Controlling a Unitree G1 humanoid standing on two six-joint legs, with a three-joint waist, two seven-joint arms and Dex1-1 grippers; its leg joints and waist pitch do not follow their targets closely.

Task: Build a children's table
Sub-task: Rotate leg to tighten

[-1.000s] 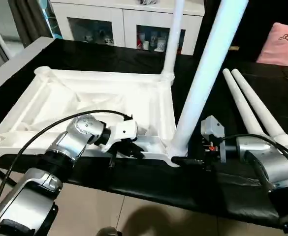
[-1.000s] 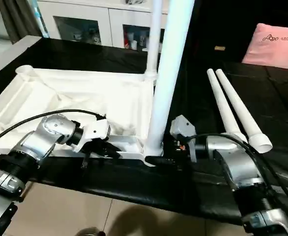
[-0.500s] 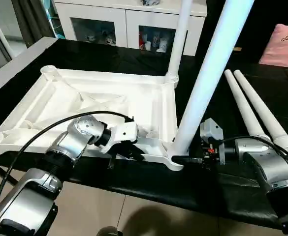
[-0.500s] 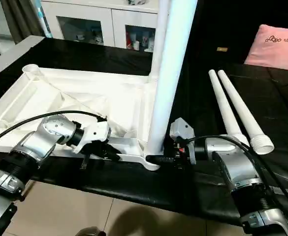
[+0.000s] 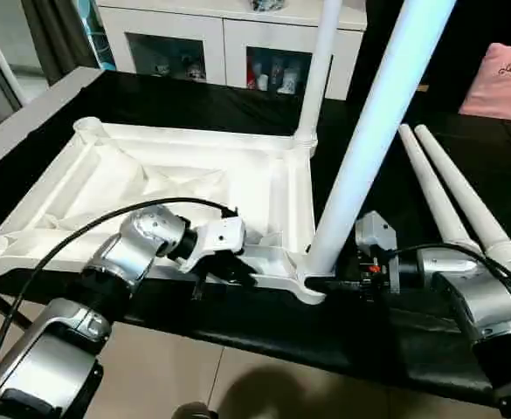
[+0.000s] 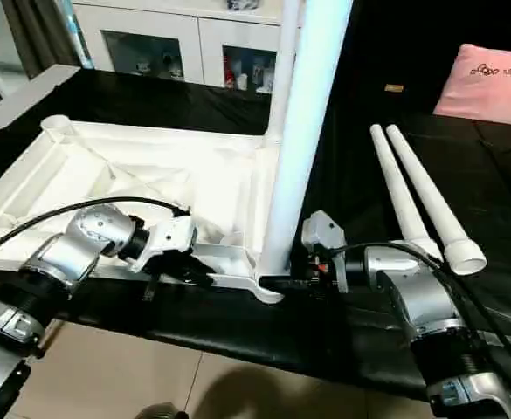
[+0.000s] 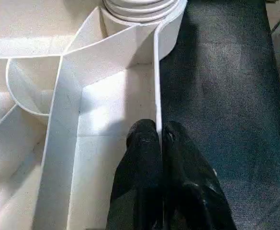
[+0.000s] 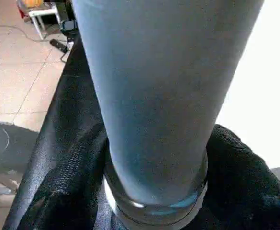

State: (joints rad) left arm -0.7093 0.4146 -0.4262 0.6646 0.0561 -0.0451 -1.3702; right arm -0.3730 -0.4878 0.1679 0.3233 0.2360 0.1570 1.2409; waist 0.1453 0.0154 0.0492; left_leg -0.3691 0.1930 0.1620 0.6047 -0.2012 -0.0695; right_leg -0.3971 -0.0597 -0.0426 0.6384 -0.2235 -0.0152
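- Since a second ago, the right gripper [image 5: 318,281] has been narrowing its fingers around the foot of the near leg [image 5: 373,131], and that leg is still leaning about as before in its corner socket; the left arm is staying where it was.
- The tabletop [image 5: 150,179] is lying upside down on the black-covered work surface [image 5: 185,100], ribbed underside facing up, on the robot's left.
- The left gripper [image 7: 160,143] is pinching the thin near rim wall of the tabletop, its two black fingers [image 7: 142,158] clenched with the wall between them.
- A far leg [image 5: 316,70] is standing upright in the far right corner socket.
- The right gripper's fingers [image 8: 75,177] are curving around either side of the near leg's base, just above the socket collar, grasping it.
- Two spare legs [image 5: 452,188] are lying side by side on the black cover, touching each other, to the right.
- A pink cushion [image 5: 500,78] is sitting at the far right.
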